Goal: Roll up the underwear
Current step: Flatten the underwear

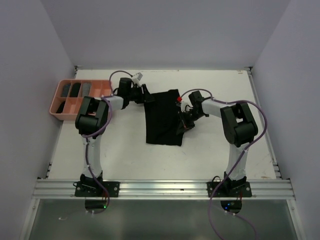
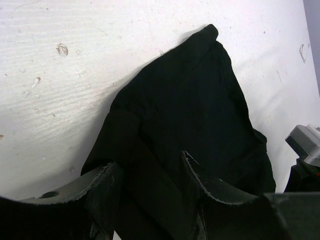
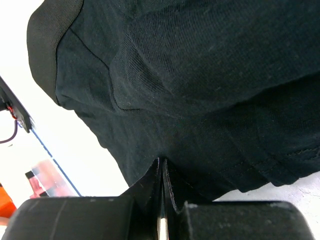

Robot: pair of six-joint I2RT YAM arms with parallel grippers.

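The black underwear [image 1: 162, 117] lies spread flat on the white table, mid-table between the two arms. My left gripper [image 1: 146, 96] is at its far left corner. In the left wrist view the fingers [image 2: 200, 182] stand wide apart, with a fold of the black cloth [image 2: 190, 110] lying between them. My right gripper [image 1: 183, 123] is at the cloth's right edge. In the right wrist view its fingertips [image 3: 156, 172] are pressed together on the edge of the black cloth [image 3: 200, 75]. The striped underwear is out of view.
A salmon-pink compartment tray [image 1: 59, 114] with dark items in it stands at the table's far left, beside the left arm. Grey walls enclose the table on three sides. Part of the right arm [image 2: 306, 142] shows at the right edge of the left wrist view.
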